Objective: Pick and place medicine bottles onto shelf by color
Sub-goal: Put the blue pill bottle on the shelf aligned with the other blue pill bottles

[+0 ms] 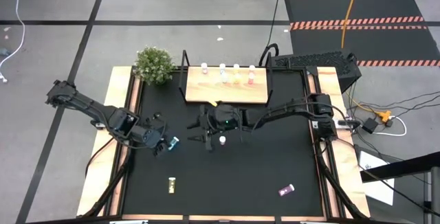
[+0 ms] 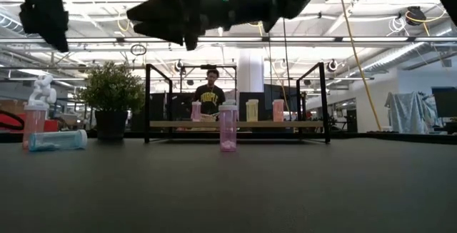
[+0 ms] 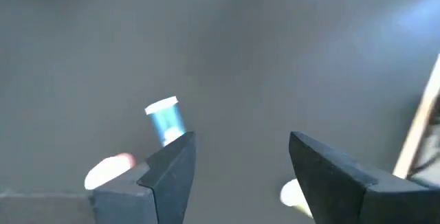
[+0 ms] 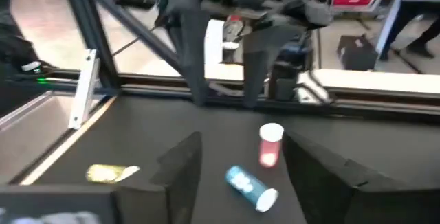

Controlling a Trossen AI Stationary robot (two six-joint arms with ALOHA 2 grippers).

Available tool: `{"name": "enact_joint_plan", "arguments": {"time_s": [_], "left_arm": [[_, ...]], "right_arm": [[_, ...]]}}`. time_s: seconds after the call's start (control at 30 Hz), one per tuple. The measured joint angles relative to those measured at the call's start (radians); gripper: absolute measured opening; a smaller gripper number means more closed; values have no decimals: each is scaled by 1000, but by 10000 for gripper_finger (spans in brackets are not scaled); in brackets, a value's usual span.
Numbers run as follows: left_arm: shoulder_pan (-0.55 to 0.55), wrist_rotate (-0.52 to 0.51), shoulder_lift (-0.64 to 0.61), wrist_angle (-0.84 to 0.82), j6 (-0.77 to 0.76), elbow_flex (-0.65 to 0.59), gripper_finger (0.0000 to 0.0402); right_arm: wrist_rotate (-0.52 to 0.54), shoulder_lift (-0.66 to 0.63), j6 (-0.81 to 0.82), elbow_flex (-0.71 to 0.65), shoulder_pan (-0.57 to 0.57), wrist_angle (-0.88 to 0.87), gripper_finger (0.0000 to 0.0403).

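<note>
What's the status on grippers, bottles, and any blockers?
Left gripper open beside lying teal bottle. Right gripper open, mid-table near upright pink bottle. Four bottles on shelf. Nothing blocking.

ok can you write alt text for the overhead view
Two dark arms reach over a black table; the right pincer hangs open beside an upright pink bottle, the left pincer open by a lying teal bottle. Four bottles stand on the wooden shelf at the far edge, beside a potted plant.

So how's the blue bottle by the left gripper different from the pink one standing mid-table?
The blue bottle lies on its side; the pink bottle stands upright. The blue one sits just beside the left gripper; the pink one stands free on the mat near the right gripper. Both have white caps and are off the shelf.
</note>
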Motion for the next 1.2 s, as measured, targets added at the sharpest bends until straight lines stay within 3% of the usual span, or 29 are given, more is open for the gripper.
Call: {"name": "enact_joint_plan", "arguments": {"time_s": [0.13,0.3,0.53,0.73,0.87,1.2], "left_arm": [[-15,0,19,-58,16,0,234],[-23,-8,41,-58,36,-29,234],[35,-5,85,70,116,-164,234],[121,22,154,282,221,-249,234],[170,17,217,289,257,-249,234],[234,40,403,349,345,-246,234]], "right_arm": [[-2,57,-52,7,-22,22,237],[8,145,-37,57,-2,66,246],[246,171,-34,78,57,71,232],[445,95,96,78,85,-5,214],[475,26,192,77,88,-65,210],[552,-115,219,76,89,-97,210]]}}
